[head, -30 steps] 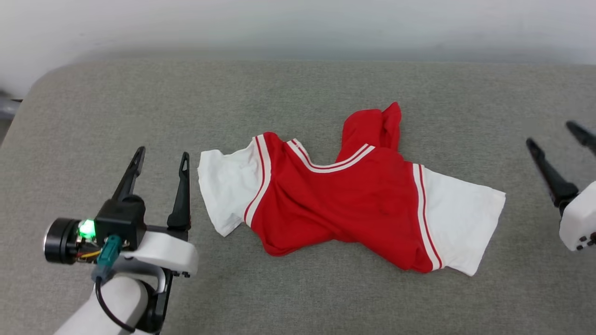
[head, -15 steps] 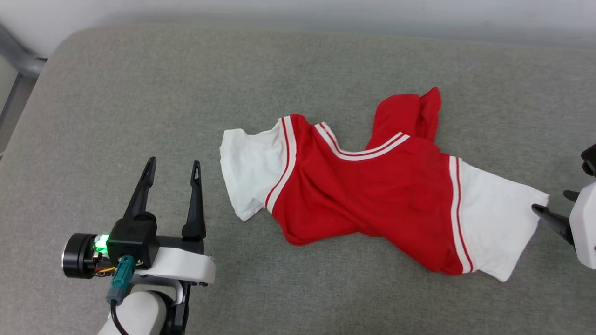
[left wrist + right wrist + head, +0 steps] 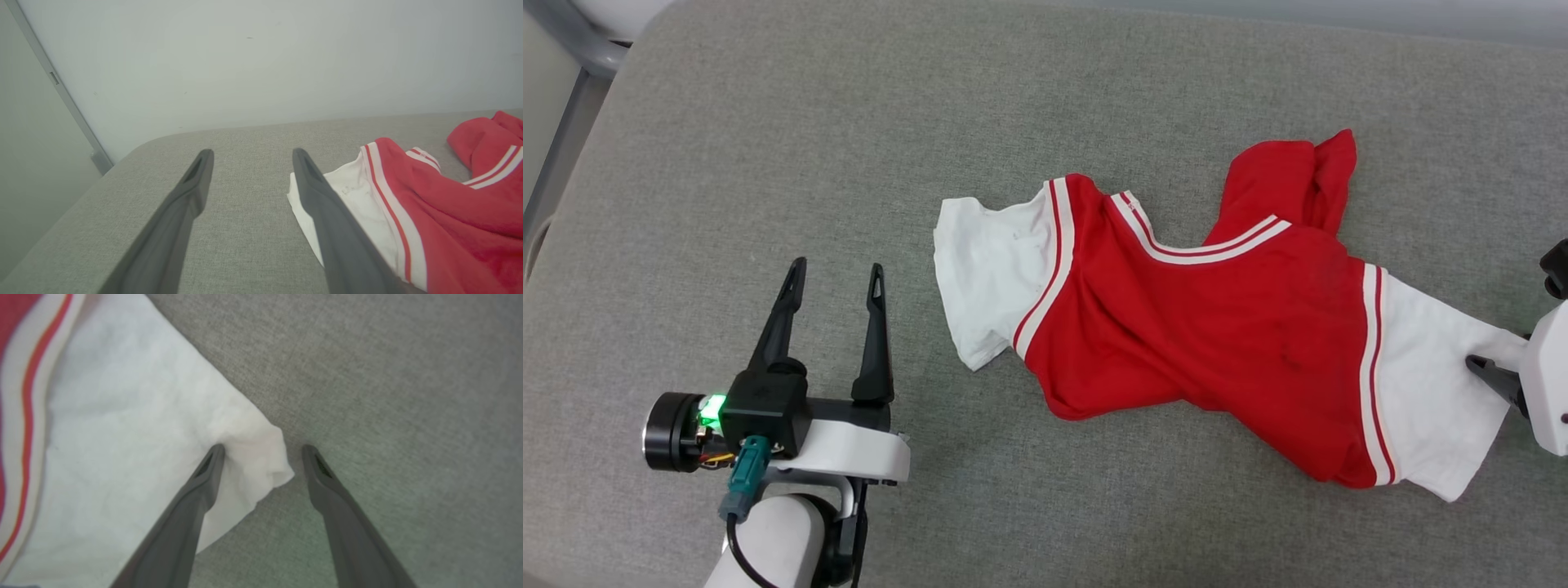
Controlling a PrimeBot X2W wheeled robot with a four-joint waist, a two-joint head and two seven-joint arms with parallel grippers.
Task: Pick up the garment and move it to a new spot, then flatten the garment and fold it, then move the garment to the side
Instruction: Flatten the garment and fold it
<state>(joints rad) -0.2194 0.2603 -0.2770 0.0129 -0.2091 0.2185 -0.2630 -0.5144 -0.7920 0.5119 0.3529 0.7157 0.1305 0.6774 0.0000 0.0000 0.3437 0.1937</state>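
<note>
Straddled a sleeve corner (image 3: 261,461) of the garment (image 3: 1201,327) with the right gripper (image 3: 263,448) released; risked a shallow pinch slipping free.

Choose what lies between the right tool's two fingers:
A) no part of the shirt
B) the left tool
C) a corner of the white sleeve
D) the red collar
C: in the right wrist view the open right tool straddles a corner of the shirt's white sleeve; one finger is on the cloth, the other over the grey cushion.
</note>
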